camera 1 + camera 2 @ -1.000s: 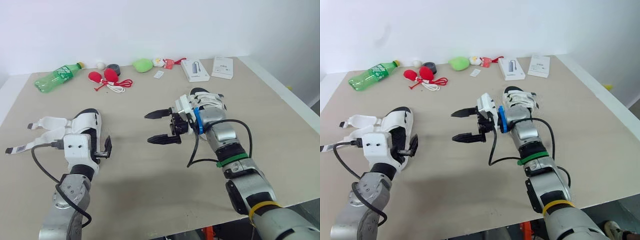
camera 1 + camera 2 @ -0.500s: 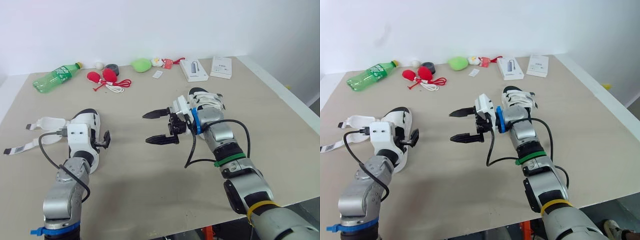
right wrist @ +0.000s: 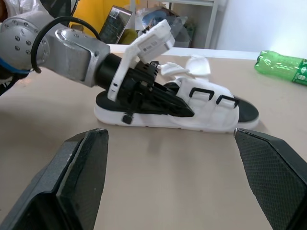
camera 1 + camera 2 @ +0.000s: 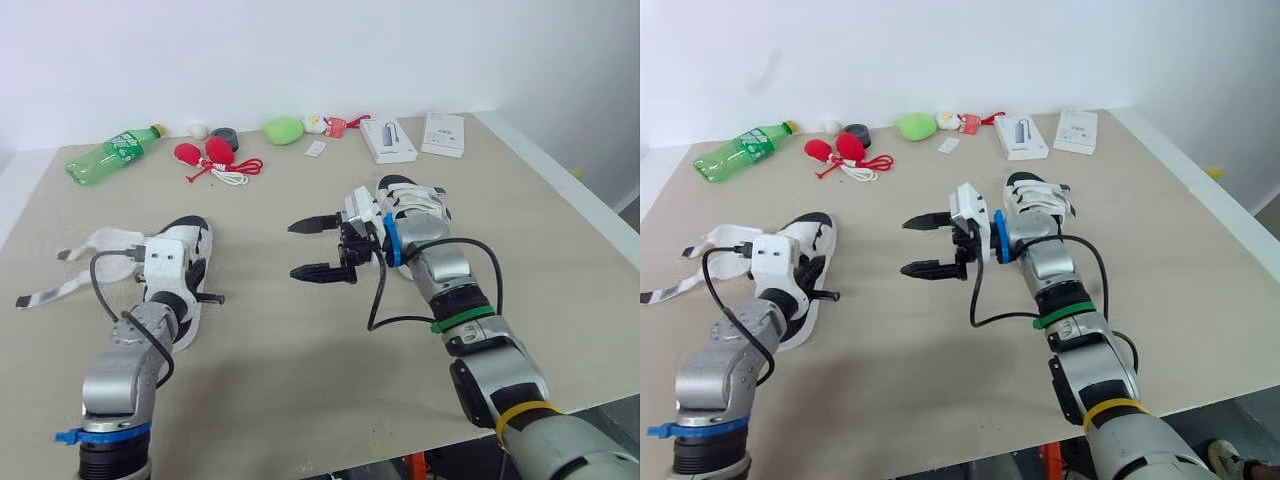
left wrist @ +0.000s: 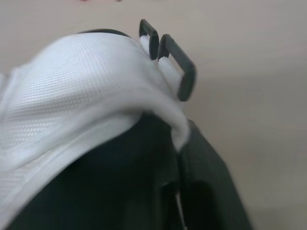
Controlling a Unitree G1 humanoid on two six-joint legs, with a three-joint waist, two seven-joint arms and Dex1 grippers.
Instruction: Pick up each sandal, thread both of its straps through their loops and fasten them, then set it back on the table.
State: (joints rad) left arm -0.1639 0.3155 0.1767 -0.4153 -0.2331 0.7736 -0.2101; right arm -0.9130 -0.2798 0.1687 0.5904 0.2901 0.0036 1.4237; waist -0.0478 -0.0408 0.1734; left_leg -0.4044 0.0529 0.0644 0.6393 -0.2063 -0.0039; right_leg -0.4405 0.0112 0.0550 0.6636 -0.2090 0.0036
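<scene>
**Item 1: left sandal** (image 4: 192, 232). White, black footbed, lying on the table (image 4: 300, 345) at 9 o'clock. Both straps (image 4: 100, 240) trail loose off its outer side. Both black loops (image 3: 201, 92) stand empty. Nothing threaded, nothing fastened, sandal not lifted.

**Item 2: right sandal** (image 4: 420, 200). Same make, on the table at about 2 o'clock from centre, partly hidden behind the right wrist. Straps lie across the upper; whether they are fastened cannot be told.

**Item 3: left gripper** (image 3: 188, 113). Jaws closed, apparently pinching the white upper of the left sandal just beside the loops.

**Item 4: right gripper** (image 4: 291, 249). Jaws spread wide, holding nothing, above bare table between the two sandals and pointing toward 9 o'clock.

**Progress, as judged.** Early. The left sandal is gripped, but lifting, both threadings, both fastenings and the set-down remain. The right sandal's status is unconfirmed.

**Surroundings, along the far edge.**
- 11 o'clock: green bottle (image 4: 110, 155) on its side.
- Toward 12 o'clock: white ball (image 4: 201, 130), dark round object (image 4: 227, 135), red items with white cord (image 4: 212, 157), green soft lump (image 4: 284, 129).
- 1 o'clock: small card (image 4: 317, 148) and two white boxes (image 4: 390, 140).

All are well apart from the work.

**Obstructions.** None on the table between the grippers. The loose straps lie on the far side of the sandal from the right gripper.
</scene>
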